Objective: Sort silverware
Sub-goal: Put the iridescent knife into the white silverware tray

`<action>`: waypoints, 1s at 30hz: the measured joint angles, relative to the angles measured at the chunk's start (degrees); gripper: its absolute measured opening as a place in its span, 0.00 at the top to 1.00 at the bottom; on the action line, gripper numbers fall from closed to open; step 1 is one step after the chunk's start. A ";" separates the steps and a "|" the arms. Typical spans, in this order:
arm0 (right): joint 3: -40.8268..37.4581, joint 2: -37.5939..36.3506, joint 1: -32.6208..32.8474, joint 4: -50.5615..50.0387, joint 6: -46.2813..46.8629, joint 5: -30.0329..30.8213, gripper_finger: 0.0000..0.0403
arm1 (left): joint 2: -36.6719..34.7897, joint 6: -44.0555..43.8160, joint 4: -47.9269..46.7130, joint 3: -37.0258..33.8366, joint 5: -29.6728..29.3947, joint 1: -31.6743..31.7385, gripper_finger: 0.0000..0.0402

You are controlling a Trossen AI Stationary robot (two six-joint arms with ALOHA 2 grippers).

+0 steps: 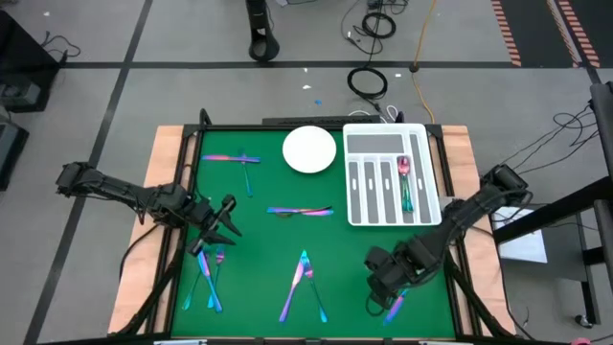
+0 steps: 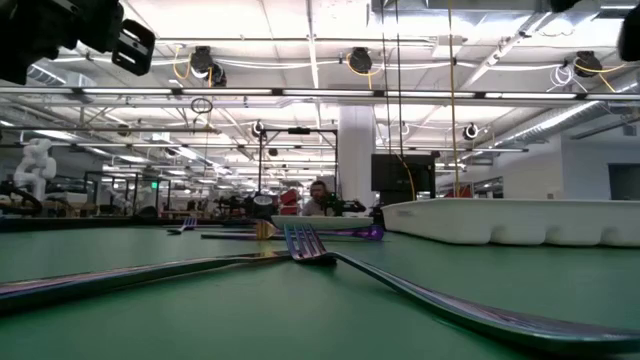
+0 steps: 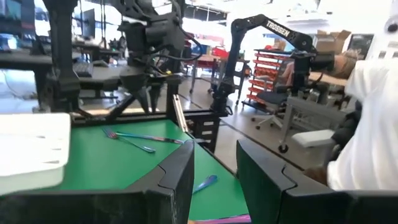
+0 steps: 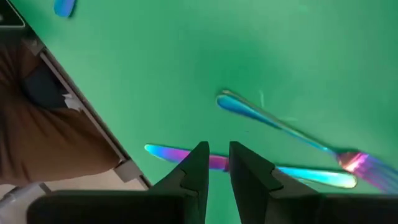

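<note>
mostly unsorted so far, judging by the layout: wide green felt-topped table [image 1: 268, 259] carrying nearly all the slim iridescent blue-purple-pink silverware [image 1: 305, 278] loose in small clusters — near the front left, front centre, front right, mid-table and by the back left. white slotted plastic tray [image 1: 426, 172] at the back right, with only a piece or two lying in one of its long slots, a pink-bowled spoon [image 1: 404, 169] among them; other slots bare. white round plate [image 1: 309, 150] just beside the tray, nothing on it.

right gripper [image 1: 393, 286] over the front right corner, fingers parted only narrowly, held well above an iridescent knife-like piece [image 4: 311, 174] lying flat on the green; not touching it, and nothing lifted. second slim piece, a fork [image 4: 280, 124], lying just beyond.

left gripper [image 1: 220, 228] held over the left side near the front-left cluster, fingers [image 3: 180, 174] moderately spread, holding nothing.
</note>
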 joint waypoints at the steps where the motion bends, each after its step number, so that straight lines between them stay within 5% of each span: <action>1: 0.00 0.00 0.58 0.02 0.85 0.11 0.87 | 0.00 0.82 0.21 0.00 -0.43 0.00 0.70; 8: 0.00 0.00 4.56 0.04 8.32 0.11 0.87 | 0.00 6.01 5.16 0.02 -1.23 0.07 0.70; 22: -3.37 1.38 11.19 -6.40 50.31 -1.39 0.87 | -0.01 7.95 5.94 0.04 -1.60 0.07 0.70; 30: -9.79 1.40 11.43 -1.40 53.92 -1.57 0.76 | -0.02 7.51 5.90 0.04 -1.60 0.07 0.70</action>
